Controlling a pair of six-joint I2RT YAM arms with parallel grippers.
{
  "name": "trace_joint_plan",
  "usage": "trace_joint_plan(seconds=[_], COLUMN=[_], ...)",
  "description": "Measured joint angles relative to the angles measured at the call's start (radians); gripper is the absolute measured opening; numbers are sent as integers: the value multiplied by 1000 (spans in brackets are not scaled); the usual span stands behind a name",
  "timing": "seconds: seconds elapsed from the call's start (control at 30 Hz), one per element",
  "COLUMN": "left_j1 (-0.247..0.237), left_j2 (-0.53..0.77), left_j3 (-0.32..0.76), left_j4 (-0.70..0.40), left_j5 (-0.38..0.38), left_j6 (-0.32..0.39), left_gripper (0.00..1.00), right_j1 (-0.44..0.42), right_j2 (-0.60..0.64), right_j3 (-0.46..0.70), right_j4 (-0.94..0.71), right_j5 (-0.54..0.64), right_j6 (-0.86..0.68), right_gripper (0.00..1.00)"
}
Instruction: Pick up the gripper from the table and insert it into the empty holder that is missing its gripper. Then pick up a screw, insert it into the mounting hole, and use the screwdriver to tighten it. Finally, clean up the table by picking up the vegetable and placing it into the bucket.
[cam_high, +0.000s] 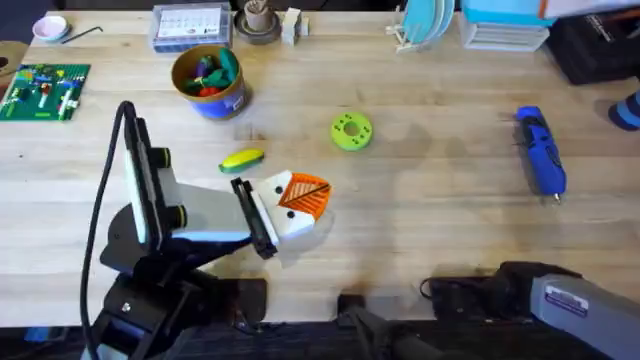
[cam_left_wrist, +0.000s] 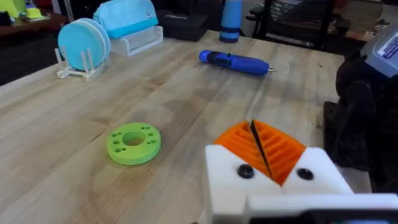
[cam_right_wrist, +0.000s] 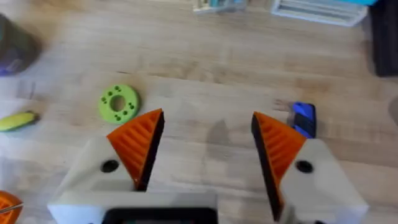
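My left gripper (cam_high: 303, 196) rests low over the table (cam_high: 440, 200), shut, its orange ribbed pads pressed together (cam_left_wrist: 254, 130). The right gripper (cam_right_wrist: 208, 121) stands open above the tabletop with nothing between its fingers. Every white finger block I see carries an orange pad; the loose gripper piece and the screw are out of view. The yellow vegetable (cam_high: 241, 159) lies just left of the left gripper. Behind it stands the blue bucket (cam_high: 208, 82) with toy vegetables inside. The blue screwdriver (cam_high: 540, 150) lies at the right.
A green disc with holes (cam_high: 351, 131) lies mid-table. Along the far edge stand a green brick board (cam_high: 45, 90), a clear parts box (cam_high: 190, 25), a grey-brown cup (cam_high: 258, 22), a rack of blue plates (cam_high: 425, 25) and a white tray (cam_high: 505, 35).
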Motion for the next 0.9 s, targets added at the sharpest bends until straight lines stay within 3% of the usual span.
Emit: trace_joint_plan(seconds=[0.3,0.5,0.9], left_j1=[0,0,0], left_j2=[0,0,0], left_j3=[0,0,0], left_j4=[0,0,0], left_j5=[0,0,2], left_j6=[0,0,0], left_gripper=[4,4,4], right_j1=[-251,-356,-394], right_j2=[22,140,424], right_j3=[-203,-256,-260], right_j4=[64,107,272], right_j5=[97,154,195], right_j6=[-16,-38,-118], right_gripper=[885,885,885])
